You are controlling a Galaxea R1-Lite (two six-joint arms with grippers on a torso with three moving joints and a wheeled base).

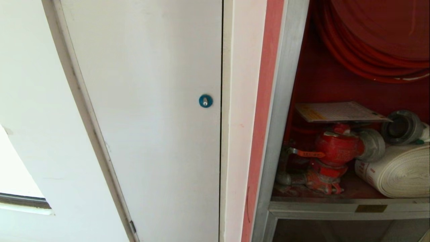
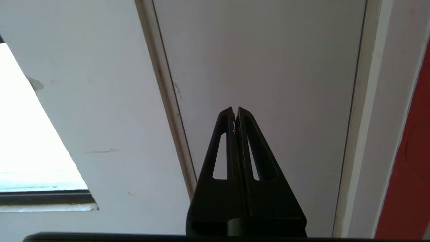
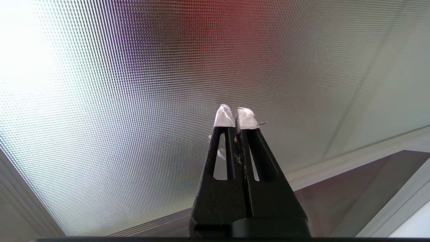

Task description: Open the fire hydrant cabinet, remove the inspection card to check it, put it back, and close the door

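Note:
The fire hydrant cabinet stands open at the right of the head view, its silver frame beside a red strip. Inside, the inspection card lies flat on top of the red valve, below the red hose reel. Neither gripper shows in the head view. My left gripper is shut and empty, pointing at a plain white door. My right gripper, with white-wrapped tips, is shut and empty, close to a dotted glass panel in a pale frame. I cannot tell whether that panel is the door.
The plain white door with its blue round lock fills the middle of the head view. A bright window sits at the lower left. A rolled white hose and a metal coupling lie beside the valve.

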